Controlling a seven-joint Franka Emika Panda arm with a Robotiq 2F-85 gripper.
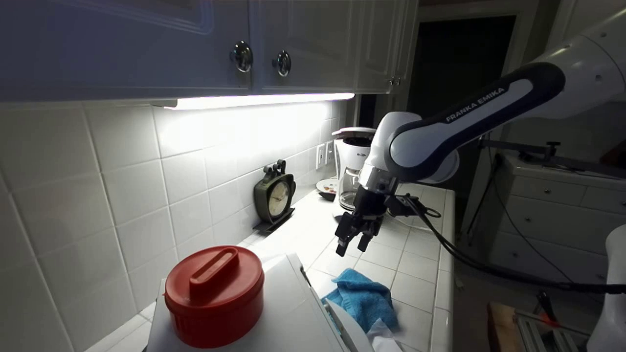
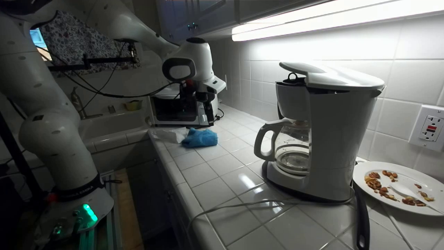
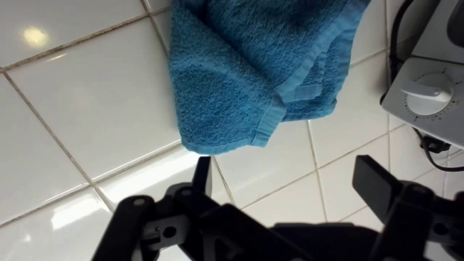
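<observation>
Blue towel (image 3: 224, 98) lies rumpled and partly folded on the white-tiled counter (image 2: 222, 163), its smooth edge band showing. Claw (image 3: 284, 172) stands wide, nothing between its fingers; it hangs tips down above the counter, apart from the towel, which is the thing nearest to it. Wrist view: towel on the far side of the fingers, one corner close to the tip of the left finger; round white dial (image 3: 429, 94) at far right.

In an exterior view, white appliance (image 1: 283, 308) near, left of the towel, a red lidded container (image 1: 215, 298) on top. Farther along the tiled wall, a dial-faced piece (image 1: 278, 198), clock or scale, cannot tell which.

In an exterior view, a crumpled white sheet (image 2: 173, 133) just left of the towel, paper or cloth unclear. Coffee maker (image 2: 336, 139) near right, lid tilted up, glass carafe (image 2: 293, 152) in place. Right of it, a white plate (image 2: 430, 173) bearing nuts (image 2: 376, 184).
</observation>
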